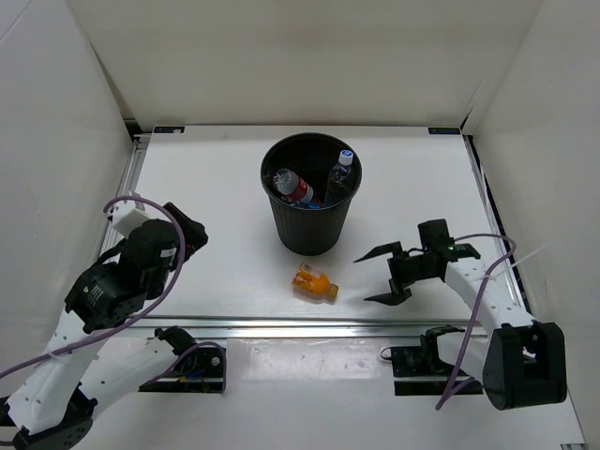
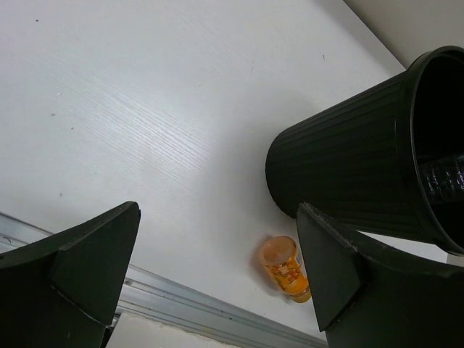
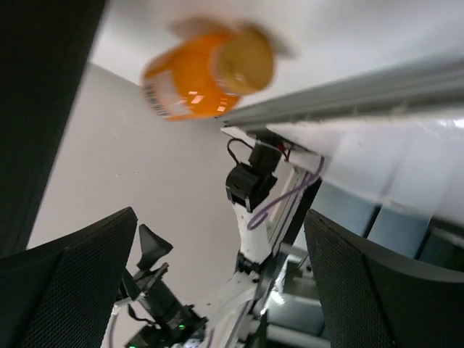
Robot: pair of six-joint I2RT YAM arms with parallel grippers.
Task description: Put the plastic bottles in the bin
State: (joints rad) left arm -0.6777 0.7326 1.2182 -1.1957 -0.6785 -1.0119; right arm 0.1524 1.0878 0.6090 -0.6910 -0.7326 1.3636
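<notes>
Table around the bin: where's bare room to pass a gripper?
Bare: the table left of the bin toward the left gripper, and right of the bin. Tight: in front, where the orange bottle lies near the right gripper.

My left gripper (image 2: 217, 212) stands wide, its two black fingers (image 2: 87, 268) far apart, with bare white tabletop (image 2: 145, 109) showing between them. Just inside my right-hand finger a short orange plastic bottle (image 2: 286, 270) lies on its side, near the silvery metal rail (image 2: 181, 301) at the table's edge. Beyond that same finger the round black ribbed plastic bin (image 2: 348, 174) stands upright. Part of a clear ribbed plastic bottle (image 2: 444, 181) shows inside its rim.
</notes>
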